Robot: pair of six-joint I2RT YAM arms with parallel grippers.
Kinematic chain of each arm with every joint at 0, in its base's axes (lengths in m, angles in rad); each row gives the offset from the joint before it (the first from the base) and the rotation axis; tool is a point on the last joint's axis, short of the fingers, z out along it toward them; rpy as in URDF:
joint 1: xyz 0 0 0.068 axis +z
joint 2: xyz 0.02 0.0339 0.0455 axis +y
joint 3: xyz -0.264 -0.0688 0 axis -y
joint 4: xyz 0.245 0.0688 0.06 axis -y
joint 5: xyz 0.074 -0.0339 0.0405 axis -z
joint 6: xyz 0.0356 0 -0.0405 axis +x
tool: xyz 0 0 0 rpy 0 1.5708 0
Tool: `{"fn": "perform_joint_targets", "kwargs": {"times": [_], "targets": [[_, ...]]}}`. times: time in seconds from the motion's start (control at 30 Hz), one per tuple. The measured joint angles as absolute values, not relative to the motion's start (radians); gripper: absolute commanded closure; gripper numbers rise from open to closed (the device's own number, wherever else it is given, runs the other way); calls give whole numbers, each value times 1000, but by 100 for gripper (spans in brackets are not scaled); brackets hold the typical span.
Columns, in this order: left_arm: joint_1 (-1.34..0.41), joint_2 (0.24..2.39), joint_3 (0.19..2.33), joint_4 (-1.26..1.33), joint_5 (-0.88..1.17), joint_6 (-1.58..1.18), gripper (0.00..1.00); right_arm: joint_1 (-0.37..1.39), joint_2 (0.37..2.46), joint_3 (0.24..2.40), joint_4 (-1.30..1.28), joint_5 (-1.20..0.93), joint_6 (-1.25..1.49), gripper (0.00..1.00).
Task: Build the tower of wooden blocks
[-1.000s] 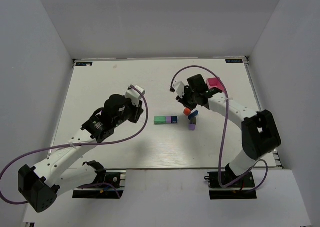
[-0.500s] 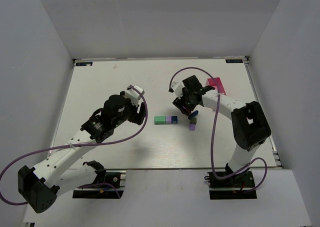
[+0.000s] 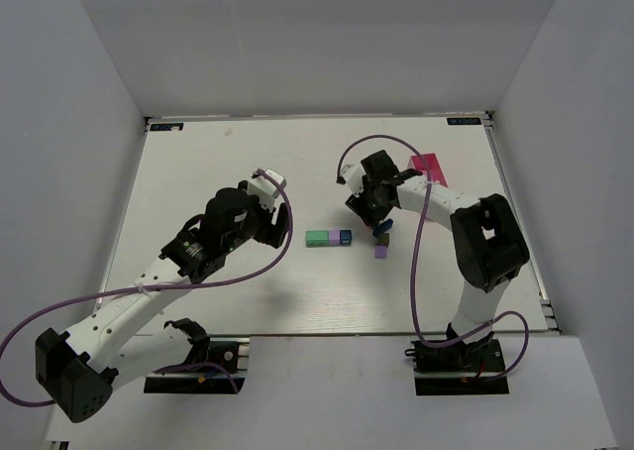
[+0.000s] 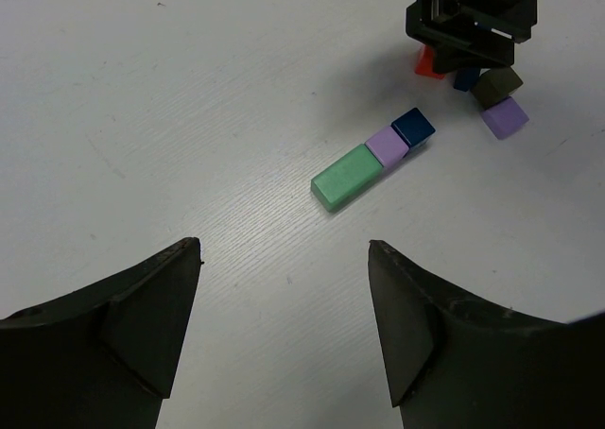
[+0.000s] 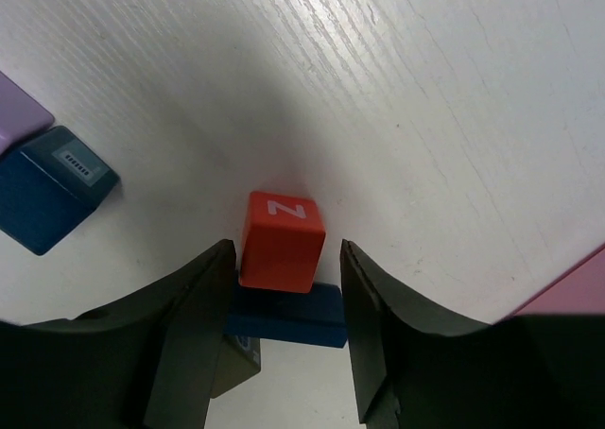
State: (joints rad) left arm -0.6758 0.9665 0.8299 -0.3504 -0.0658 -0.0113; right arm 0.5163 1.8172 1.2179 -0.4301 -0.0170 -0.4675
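Note:
The wood block tower (image 5: 284, 287) is a small stack: a red-orange cube (image 5: 282, 240) marked Z lies beside a dark blue bar (image 5: 288, 314), with a brown block (image 5: 236, 365) under the bar's left end. My right gripper (image 5: 285, 249) is open and straddles the cube, with a gap showing at the right finger. From the top view this gripper (image 3: 374, 208) hides the cube, and a purple block (image 3: 380, 253) lies beside the stack. A green block (image 4: 348, 177), a purple one (image 4: 386, 145) and a dark blue one (image 4: 413, 126) lie in a row. My left gripper (image 4: 284, 249) is open and empty, well short of that row.
A pink tray (image 3: 428, 166) lies just behind the right arm, and its corner (image 5: 567, 283) shows in the right wrist view. White walls enclose the table on three sides. The right arm's purple cable (image 3: 396, 138) loops above the blocks.
My right gripper has come down over the stack and now hides the red-orange cube from above. The left arm has hardly moved.

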Motion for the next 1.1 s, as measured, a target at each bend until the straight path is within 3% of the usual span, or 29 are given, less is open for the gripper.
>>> {"fn": "perform_joint_targets", "kwargs": {"times": [0.13,0.3,0.5,0.83,1.1], "targets": [[-676,966,830,-350,-64,-11,18,510,1831,1224,-444,-17,-466,48],[-676,966,830,-350,-64,-11,21,508,1842,1228,-455,-19,-463,67],[-676,960,829,-350,-63,-7,22,506,1837,1231,-461,-43,-482,83],[-676,937,829,-350,-47,3,25,513,1700,1237,-517,-208,-663,89],[-676,901,819,-331,-32,14,25,568,1721,1323,-649,-327,-830,92]]}}
